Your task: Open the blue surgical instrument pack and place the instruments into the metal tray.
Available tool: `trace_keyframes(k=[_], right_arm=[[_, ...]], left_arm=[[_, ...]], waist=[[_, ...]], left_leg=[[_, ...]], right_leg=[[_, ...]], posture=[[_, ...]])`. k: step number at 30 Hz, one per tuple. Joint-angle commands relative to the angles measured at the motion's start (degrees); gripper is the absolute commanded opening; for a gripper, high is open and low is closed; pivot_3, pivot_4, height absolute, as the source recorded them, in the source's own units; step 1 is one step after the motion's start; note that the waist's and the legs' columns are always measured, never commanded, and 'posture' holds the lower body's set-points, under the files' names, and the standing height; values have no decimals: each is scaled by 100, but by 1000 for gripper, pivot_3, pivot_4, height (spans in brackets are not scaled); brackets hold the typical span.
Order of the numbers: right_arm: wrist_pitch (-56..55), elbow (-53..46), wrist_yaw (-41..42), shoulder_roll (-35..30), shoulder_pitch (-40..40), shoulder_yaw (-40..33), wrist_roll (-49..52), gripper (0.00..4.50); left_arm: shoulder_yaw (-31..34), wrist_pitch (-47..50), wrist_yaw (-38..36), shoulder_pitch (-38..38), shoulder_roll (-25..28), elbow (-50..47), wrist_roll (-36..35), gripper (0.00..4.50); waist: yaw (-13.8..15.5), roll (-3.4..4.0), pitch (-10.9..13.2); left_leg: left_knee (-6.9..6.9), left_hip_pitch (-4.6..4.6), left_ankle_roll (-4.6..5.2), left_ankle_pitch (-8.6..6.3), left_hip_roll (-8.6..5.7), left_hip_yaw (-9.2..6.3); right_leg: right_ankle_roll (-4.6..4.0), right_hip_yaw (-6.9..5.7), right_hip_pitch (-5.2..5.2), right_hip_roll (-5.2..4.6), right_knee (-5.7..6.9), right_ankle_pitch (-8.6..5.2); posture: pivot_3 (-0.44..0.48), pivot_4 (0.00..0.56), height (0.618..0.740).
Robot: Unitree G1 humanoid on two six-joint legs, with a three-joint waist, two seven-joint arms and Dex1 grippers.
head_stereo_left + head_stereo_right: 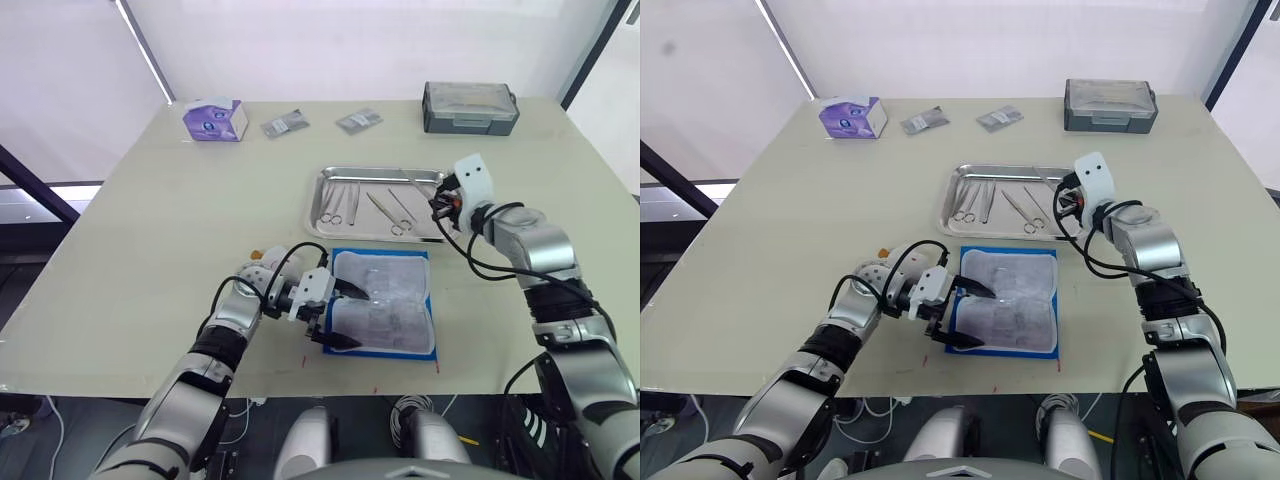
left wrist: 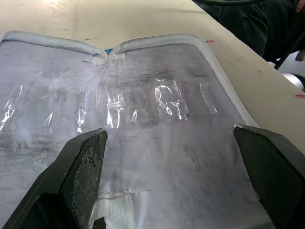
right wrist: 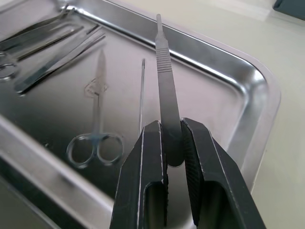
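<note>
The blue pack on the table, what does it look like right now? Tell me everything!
The pack lies flat and open like a book near the table's front edge, just in front of the tray. Only a thin bright-blue border shows; the inside is grey-white lining with shiny clear plastic pockets and a white stitched rim. The pockets look empty. The left gripper is over its left edge, fingers spread wide. Whether they touch the lining is hard to tell.

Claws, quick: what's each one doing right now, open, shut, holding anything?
Left claw: open, empty, over the opened blue pack.
Right claw: shut on a straight flat instrument, held above the metal tray.
</note>
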Motion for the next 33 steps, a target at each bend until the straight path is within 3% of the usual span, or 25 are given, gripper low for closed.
trace_keyframes(k=[1, 19, 20, 26, 27, 28, 30, 33], right_arm=[[-312, 374, -133, 106, -308, -77, -139, 54], [-751, 1580, -182, 365, -572, -190, -342, 54], [-782, 1582, -183, 372, -579, -207, -340, 970], [-937, 1147, -65, 313, -559, -251, -301, 3328], [-894, 958, -31, 291, -525, -267, -268, 3465], [-941, 726, 42, 273, -464, -292, -219, 4015], [-877, 178, 187, 200, -284, -320, -122, 4466], [-840, -554, 382, 95, 46, -369, 27, 4466]], left_arm=[[-339, 113, 206, 407, 62, 394, 553, 4500], [-265, 177, 221, 520, 109, 248, 569, 4500], [-264, 179, 224, 513, 108, 253, 570, 4500], [-206, 165, 258, 509, 103, 239, 524, 4500], [-171, 189, 254, 518, 105, 176, 472, 4500], [-118, 225, 252, 526, 104, 80, 397, 4500], [15, 336, 233, 545, 99, -177, 199, 4500], [202, 526, 265, 568, 108, -562, -51, 4500]], waist=[[2, 1, 1], [-79, 17, 8], [-78, 18, 8], [-79, 18, 8], [-81, 25, 12], [-81, 28, 14], [-85, 30, 18], [-107, 28, 31]], left_leg=[[0, 0, 0, 0, 0, 0], [-4, 0, 0, 0, 1, -2], [-5, 0, 0, 0, 1, -2], [-5, 0, 0, 0, 1, -3], [-5, 0, 0, 0, 1, -3], [-5, 0, 0, 0, 1, -2], [-5, -4, 0, 0, 1, -3], [-5, -18, 0, 0, 1, -5]], right_leg=[[0, 0, 0, 0, 0, 0], [1, 3, -2, 2, 2, 0], [1, 3, -2, 2, 2, 1], [1, 3, -2, 2, 2, 1], [1, 3, -2, 2, 2, 0], [1, 3, -2, 2, 2, 1], [1, 3, -6, 2, 2, 1], [2, 7, -18, 3, 2, 1]], posture=[[0, 150, 727], [0, 150, 727], [0, 150, 727], [0, 150, 727], [0, 150, 727], [0, 150, 727], [0, 150, 727], [0, 150, 727]])
